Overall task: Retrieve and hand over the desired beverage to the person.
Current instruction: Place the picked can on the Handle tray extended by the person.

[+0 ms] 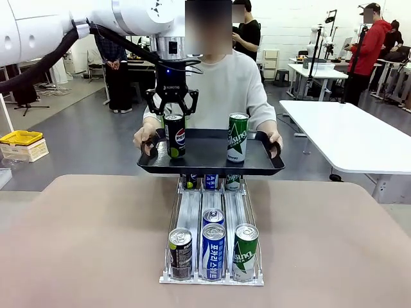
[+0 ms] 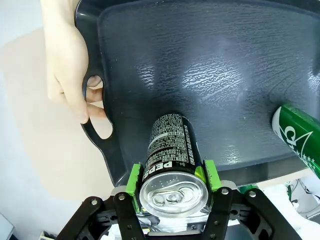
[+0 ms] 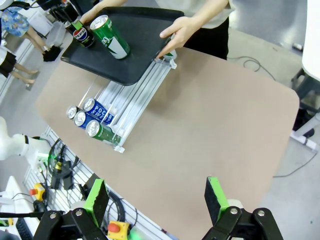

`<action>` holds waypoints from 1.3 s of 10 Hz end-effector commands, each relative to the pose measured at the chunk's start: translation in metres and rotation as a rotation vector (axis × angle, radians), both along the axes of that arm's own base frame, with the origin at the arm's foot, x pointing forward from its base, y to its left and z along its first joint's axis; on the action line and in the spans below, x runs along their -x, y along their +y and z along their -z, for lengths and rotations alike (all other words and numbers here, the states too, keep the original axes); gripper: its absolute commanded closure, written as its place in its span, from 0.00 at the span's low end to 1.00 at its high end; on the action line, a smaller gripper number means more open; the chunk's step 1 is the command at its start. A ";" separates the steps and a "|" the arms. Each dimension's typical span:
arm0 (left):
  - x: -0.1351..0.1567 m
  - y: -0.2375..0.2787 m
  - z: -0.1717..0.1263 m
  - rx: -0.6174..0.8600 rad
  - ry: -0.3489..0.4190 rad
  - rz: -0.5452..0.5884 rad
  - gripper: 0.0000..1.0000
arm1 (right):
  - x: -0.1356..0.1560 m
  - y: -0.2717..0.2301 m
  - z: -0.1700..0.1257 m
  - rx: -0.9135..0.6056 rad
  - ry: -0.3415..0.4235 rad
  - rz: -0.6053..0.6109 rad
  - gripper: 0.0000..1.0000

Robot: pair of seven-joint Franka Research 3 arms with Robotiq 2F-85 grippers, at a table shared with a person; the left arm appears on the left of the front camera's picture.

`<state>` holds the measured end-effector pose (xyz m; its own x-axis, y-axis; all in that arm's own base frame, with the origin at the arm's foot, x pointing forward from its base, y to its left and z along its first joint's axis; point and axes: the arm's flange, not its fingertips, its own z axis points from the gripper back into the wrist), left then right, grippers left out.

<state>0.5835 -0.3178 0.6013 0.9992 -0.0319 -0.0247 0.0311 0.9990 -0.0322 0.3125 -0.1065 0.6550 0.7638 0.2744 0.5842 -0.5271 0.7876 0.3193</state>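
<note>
**Black cola can held upright over the person's tray, ready to be let go**

Front view: The left gripper (image 1: 173,114) reaches in from the picture's left and hangs straight down over a flat black plastic tray (image 1: 209,168). A person in a light grey sweatshirt (image 1: 225,83) holds the tray level by its two end handles, just past the far edge of the brown table (image 1: 96,244). The gripper is clenched on the top of a slim black Pepsi can (image 1: 174,136). The can's long axis is vertical, in line with the fingers, and its base looks to be touching or just above the tray floor; I cannot tell which. A slim green can (image 1: 237,136) stands upright on the tray, well apart to the right. A silver can rack (image 1: 213,256) with more cans lies on the table below.

Left wrist view: Looking down the fingers, the green pads (image 2: 134,181) press on opposite sides of the can's silver lid. The can points directly away from the claw toward the tray. The person's hand (image 2: 67,62) grips the handle off to the side, clear of the can.

Right wrist view: The right gripper (image 3: 157,197) hovers high above the near side of the table, released, jaws wide and holding nothing, far from the tray. The left arm is plainly nearer, so the release likely falls to it.
</note>
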 end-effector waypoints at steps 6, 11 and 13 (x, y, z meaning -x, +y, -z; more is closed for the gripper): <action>-0.004 -0.014 0.003 -0.065 0.020 0.009 0.42 | -0.002 0.001 0.002 -0.015 -0.007 -0.011 0.00; -0.004 -0.014 0.003 -0.058 0.018 0.026 0.00 | -0.002 0.001 0.002 -0.015 -0.007 -0.011 0.00; -0.005 -0.014 0.003 -0.056 0.019 0.030 0.00 | -0.002 0.001 0.002 -0.015 -0.007 -0.011 0.00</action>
